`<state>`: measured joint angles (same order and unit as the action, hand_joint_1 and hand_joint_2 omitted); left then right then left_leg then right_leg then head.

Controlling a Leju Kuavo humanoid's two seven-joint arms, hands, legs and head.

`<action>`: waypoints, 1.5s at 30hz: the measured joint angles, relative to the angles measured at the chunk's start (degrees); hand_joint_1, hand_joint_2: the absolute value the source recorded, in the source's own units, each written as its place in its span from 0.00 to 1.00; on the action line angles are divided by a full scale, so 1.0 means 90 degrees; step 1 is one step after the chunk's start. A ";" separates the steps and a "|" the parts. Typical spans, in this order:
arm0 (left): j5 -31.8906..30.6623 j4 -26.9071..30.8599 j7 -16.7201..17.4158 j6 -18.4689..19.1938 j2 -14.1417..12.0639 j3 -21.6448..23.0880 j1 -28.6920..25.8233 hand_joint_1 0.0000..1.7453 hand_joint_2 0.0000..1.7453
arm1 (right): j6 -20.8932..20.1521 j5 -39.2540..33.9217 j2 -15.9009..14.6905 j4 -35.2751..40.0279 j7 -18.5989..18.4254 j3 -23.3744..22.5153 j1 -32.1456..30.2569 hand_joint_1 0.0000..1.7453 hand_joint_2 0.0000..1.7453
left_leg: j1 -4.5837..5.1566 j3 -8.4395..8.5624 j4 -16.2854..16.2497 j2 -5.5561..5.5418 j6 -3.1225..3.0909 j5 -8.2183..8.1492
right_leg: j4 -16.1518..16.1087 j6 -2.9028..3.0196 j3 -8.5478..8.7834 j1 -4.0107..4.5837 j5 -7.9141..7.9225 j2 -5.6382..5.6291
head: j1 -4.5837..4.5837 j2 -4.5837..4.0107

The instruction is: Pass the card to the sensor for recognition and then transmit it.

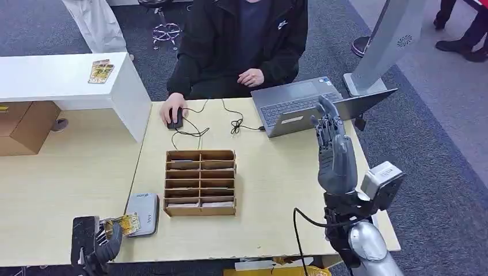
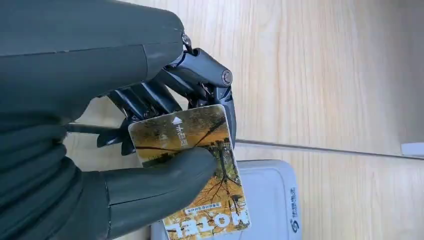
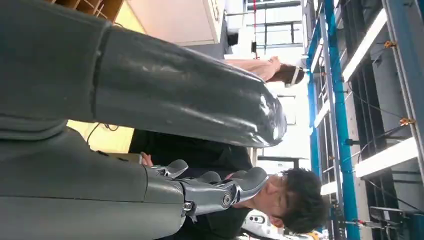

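Closest to the camera, the robot's left hand pinches a yellow-brown hotel card between its thick thumb and dark fingers. It holds the card just over the near corner of a flat grey card sensor, which lies on the pale wooden tabletop at its front left.

Beside the sensor stands a brown slotted card box. Beyond it, a person in a black jacket sits at the far edge, one hand on a black mouse, with thin black cables running to an open grey laptop. More cards lie on the raised white counter at the left.

On the right, the right hand is raised upright above the tabletop, its fingers extended and apart, grasping nothing.
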<state>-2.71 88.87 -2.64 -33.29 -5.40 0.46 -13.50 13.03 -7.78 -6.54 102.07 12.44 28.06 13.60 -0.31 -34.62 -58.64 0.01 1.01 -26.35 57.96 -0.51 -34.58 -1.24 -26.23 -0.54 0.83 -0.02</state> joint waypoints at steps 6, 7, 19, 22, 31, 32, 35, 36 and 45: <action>-0.0019 -0.0090 0.0000 0.0007 0.0000 0.0000 0.0022 1.00 1.00 | -0.0007 0.0000 0.0000 -0.0012 0.0000 0.0000 0.0000 0.00 0.00 | 0.0000 0.0000 0.0000 0.0000 0.0000 0.0000 | 0.0000 0.0000 0.0000 0.0000 0.0000 0.0000 | 0.0002 0.0000; -0.0019 -0.0097 0.0000 0.0005 0.0000 0.0000 0.0030 1.00 1.00 | -0.0007 0.0000 0.0000 -0.0012 0.0000 0.0000 -0.0001 0.00 0.00 | 0.0000 0.0000 0.0000 0.0000 0.0000 0.0000 | 0.0000 0.0000 0.0000 0.0000 0.0000 0.0000 | 0.0000 0.0000; 0.0573 -0.0219 -0.0289 0.0199 0.0002 -0.0005 0.0179 1.00 1.00 | -0.0005 0.0000 0.0000 -0.0075 0.0000 0.0002 0.0002 0.00 0.00 | 0.0000 0.0000 0.0000 -0.0001 0.0000 0.0000 | 0.0000 0.0000 0.0001 0.0000 0.0000 0.0001 | 0.0000 0.0000; 0.0889 -0.0219 -0.0372 0.0260 0.0002 -0.0005 0.0219 1.00 1.00 | -0.0005 -0.0002 0.0000 -0.0107 0.0000 0.0002 0.0004 0.00 0.00 | 0.0000 0.0000 0.0000 -0.0001 0.0000 0.0000 | 0.0000 0.0000 0.0001 0.0000 0.0000 0.0001 | 0.0000 0.0000; 0.1333 -0.0219 -0.0500 0.0245 -0.0036 -0.0002 0.0391 1.00 1.00 | -0.0007 -0.0024 0.0002 -0.0170 0.0000 0.0015 0.0048 0.00 0.00 | 0.0000 0.0000 0.0000 -0.0001 0.0000 0.0000 | 0.0000 0.0000 0.0000 0.0000 0.0000 0.0001 | 0.0000 0.0000; 0.1338 -0.0221 -0.0500 0.0243 -0.0044 -0.0005 0.0413 1.00 1.00 | -0.0007 -0.0024 0.0002 -0.0170 0.0000 0.0019 0.0053 0.00 0.00 | 0.0000 0.0000 0.0000 -0.0001 0.0000 0.0000 | 0.0000 0.0000 0.0000 0.0000 0.0000 0.0002 | 0.0000 0.0000; 0.1333 -0.0248 -0.0503 0.0211 -0.0090 -0.0002 0.0471 1.00 1.00 | -0.0007 -0.0027 0.0005 -0.0172 0.0000 0.0046 0.0078 0.00 0.00 | 0.0000 0.0000 0.0000 -0.0001 0.0000 0.0000 | 0.0000 0.0000 0.0000 0.0000 0.0000 0.0001 | 0.0000 0.0000; 0.1326 -0.0267 -0.0498 0.0190 -0.0097 -0.0002 0.0486 1.00 1.00 | -0.0010 -0.0029 0.0005 -0.0172 0.0000 0.0056 0.0084 0.00 0.00 | 0.0000 0.0000 0.0000 -0.0001 0.0000 0.0000 | 0.0000 0.0000 0.0000 0.0000 0.0000 0.0001 | 0.0000 0.0000; 0.1156 -0.0663 -0.0423 0.0114 -0.0238 -0.0002 0.0599 1.00 1.00 | -0.0024 -0.0041 0.0010 -0.0221 0.0000 0.0117 0.0132 0.00 0.00 | 0.0000 0.0000 0.0000 -0.0001 0.0000 0.0000 | 0.0000 0.0000 0.0000 0.0000 0.0000 0.0001 | 0.0000 0.0000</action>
<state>7.69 82.90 -6.45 -32.26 -7.54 0.44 -8.11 12.81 -8.15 -6.45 100.08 12.44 29.11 14.78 -0.31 -34.62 -58.64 0.00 1.01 -26.34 57.96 -0.51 -34.58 -1.24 -26.23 -0.53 0.83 -0.02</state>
